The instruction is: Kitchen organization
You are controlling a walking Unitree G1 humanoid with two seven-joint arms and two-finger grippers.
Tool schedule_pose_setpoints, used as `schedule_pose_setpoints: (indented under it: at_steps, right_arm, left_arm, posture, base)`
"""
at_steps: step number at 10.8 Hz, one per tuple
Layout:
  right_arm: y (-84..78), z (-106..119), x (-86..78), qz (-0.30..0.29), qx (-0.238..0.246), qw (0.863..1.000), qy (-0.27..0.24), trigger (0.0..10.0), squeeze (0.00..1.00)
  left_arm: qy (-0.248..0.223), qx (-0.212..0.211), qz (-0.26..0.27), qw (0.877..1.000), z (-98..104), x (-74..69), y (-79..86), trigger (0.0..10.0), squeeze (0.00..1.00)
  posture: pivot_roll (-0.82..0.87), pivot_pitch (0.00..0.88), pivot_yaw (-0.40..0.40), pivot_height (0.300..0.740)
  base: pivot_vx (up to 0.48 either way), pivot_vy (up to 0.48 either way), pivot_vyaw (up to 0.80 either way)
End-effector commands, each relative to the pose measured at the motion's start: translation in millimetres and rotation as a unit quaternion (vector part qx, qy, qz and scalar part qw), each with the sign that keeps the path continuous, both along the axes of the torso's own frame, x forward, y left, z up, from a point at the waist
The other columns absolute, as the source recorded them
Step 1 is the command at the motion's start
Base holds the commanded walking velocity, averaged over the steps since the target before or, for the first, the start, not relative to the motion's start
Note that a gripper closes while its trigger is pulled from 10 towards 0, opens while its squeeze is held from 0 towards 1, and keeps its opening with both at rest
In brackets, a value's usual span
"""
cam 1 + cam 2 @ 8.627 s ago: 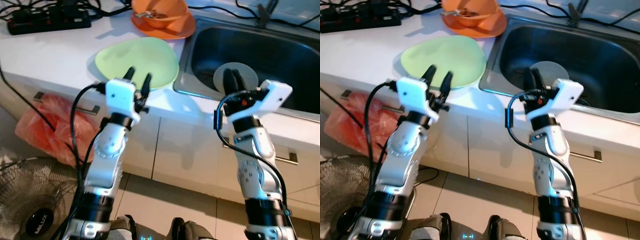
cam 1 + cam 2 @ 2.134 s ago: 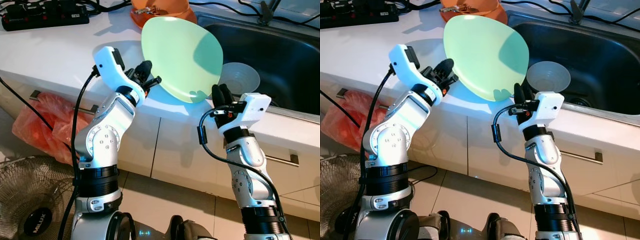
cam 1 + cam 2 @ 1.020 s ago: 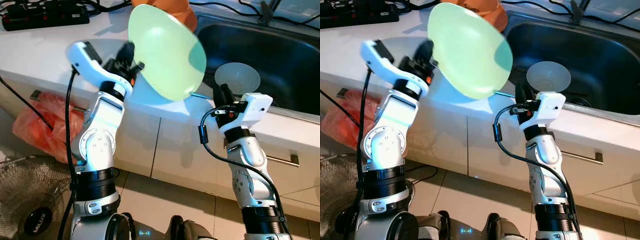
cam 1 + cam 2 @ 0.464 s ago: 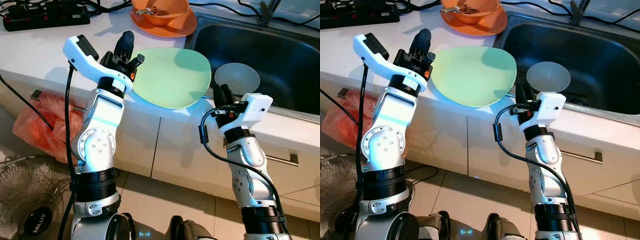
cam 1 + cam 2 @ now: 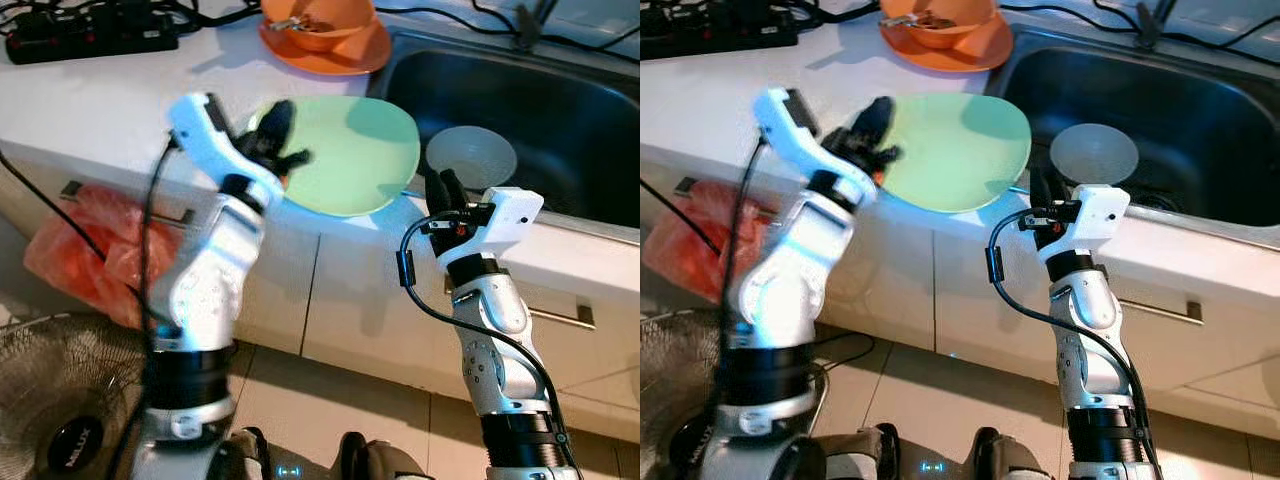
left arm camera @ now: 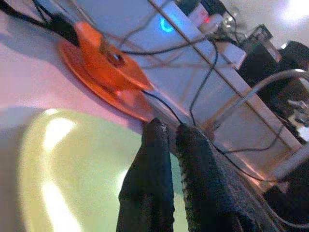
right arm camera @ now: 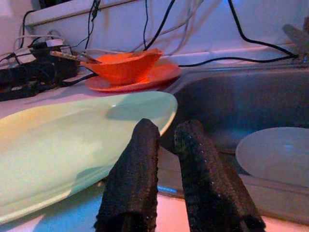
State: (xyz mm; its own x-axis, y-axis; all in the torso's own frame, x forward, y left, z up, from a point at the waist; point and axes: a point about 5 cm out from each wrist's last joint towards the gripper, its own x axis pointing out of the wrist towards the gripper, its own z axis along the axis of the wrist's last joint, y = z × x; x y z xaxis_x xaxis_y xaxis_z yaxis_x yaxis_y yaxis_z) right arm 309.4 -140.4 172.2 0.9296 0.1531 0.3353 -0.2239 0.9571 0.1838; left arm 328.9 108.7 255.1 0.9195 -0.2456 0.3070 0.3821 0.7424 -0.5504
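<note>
Worktop point(image 5: 110, 105): a white kitchen counter runs across the head views, with cupboard fronts below; it carries the dishes being sorted
Sink point(image 5: 560, 110): a dark steel basin set into the counter to the robot's right, probably where dirty ware is meant to go
Green plate point(image 5: 345, 150): the large pale green plate lies nearly flat at the counter's front edge, its far rim reaching over the sink's lip; it seems to rest on the worktop, apparently parked within reach of both arms
Orange plate point(image 5: 940, 45): farther back on the counter, beside the sink's corner, bearing an orange bowl point(image 7: 123, 65) with what looks like cutlery inside, stacked to save room
Clear bowl point(image 5: 1093, 153): a small translucent bowl sitting in the sink, just beyond the right arm
Power strip point(image 5: 90, 40): black, with tangled cables, at the back of the counter to the robot's left, well apart from the basin
Left gripper point(image 5: 282, 150): blurred with motion at the near left rim of the green plate; the wrist view shows the two black fingers almost together above the plate's surface, with nothing seen between them, so whether they pinch the rim cannot be told
Right gripper point(image 7: 166, 145): low at the counter edge between plate and sink, fingers slightly parted and empty, likely waiting to take the plate
</note>
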Motion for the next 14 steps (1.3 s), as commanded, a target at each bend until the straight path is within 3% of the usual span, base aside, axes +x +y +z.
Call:
schedule_pose_setpoints:
  at_steps: [1,4,9,14]
  right_arm:
    - [-4.3,-2,0.4,-0.01,0.007,1.0,0.004,10.0,0.0]
    - [-4.5,-2,0.2,-0.008,0.006,1.0,0.004,10.0,0.0]
    - [-3.2,-3,0.1,-0.004,0.005,1.0,0.008,10.0,0.0]
    - [-2.8,-3,0.2,-0.003,0.005,1.0,0.008,10.0,0.0]
  left_arm:
    - [0.0,-0.006,0.008,1.0,4,-0.2,5.1,10.0,1.0]
    - [-0.019,0.011,0.015,1.0,11,-4.1,12.8,10.0,1.0]
    - [0.016,0.091,0.01,0.996,-12,-9.4,15.7,10.0,1.0]
    - [0.033,0.097,0.015,0.995,-5,-12.2,18.5,10.0,1.0]
  posture:
    - [0.11,0.187,-0.054,0.74]
    - [0.11,0.193,-0.057,0.74]
    - [0.12,0.204,-0.061,0.74]
    - [0.12,0.204,-0.06,0.74]
  base:
    - [0.0,0.0,0.0]
    - [0.0,0.0,0.0]
    - [0.0,0.0,0.0]
    - [0.0,0.0,0.0]
